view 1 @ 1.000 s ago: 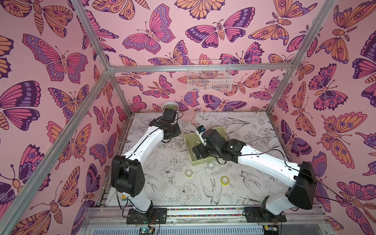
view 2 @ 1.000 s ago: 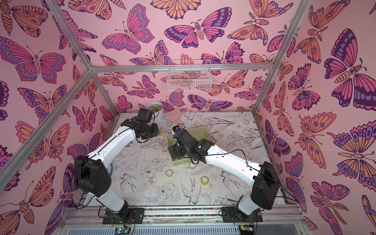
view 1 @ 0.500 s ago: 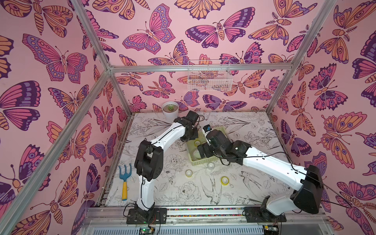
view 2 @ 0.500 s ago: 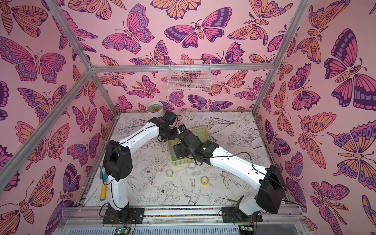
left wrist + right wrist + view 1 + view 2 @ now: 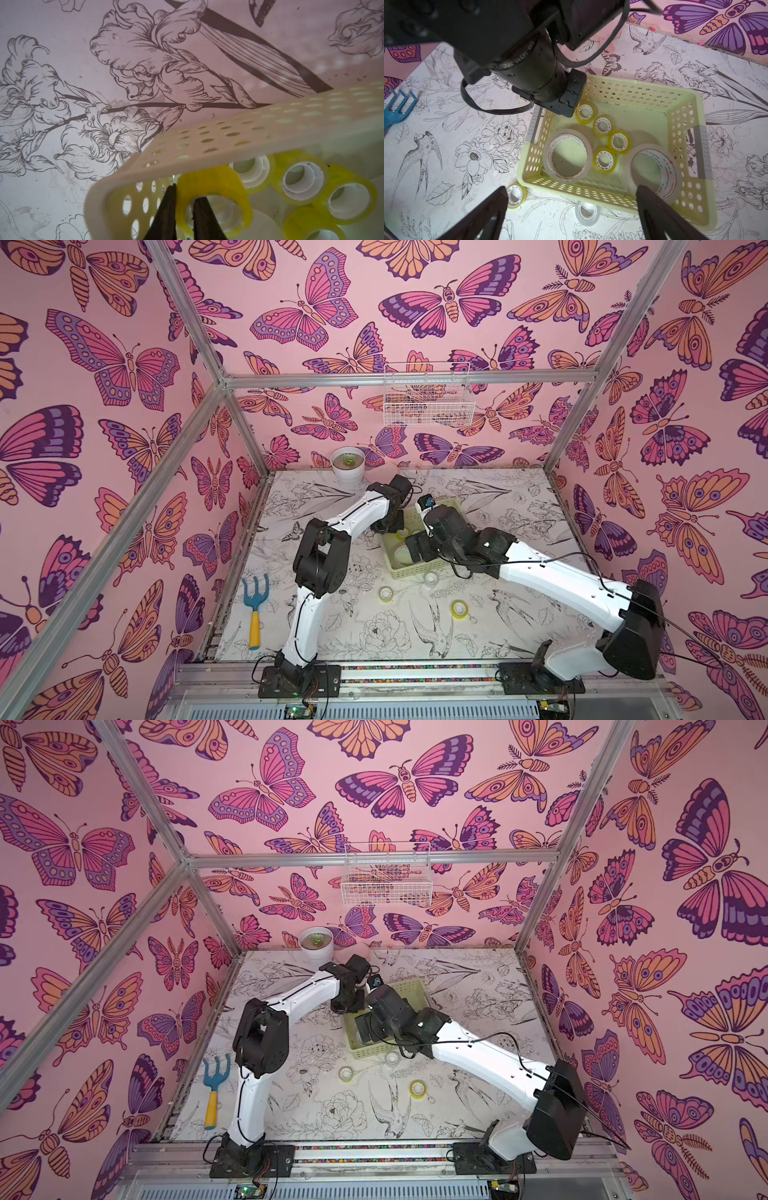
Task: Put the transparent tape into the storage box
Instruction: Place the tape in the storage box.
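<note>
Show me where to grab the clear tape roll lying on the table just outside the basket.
Come straight down from above: the clear roll lies flat, hole up. Pinch its ring wall, inside and outside, on the side facing away from the basket, whose wall stands close by the other side.

The left arm swung from pot to storage box.

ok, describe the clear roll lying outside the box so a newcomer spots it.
Find the yellow-green box in the middle of the table. Three small rolls lie on the table in front of it; the clear roll sits right by its wall. It alone is whitish; the two yellow rolls lie farther out.
</note>
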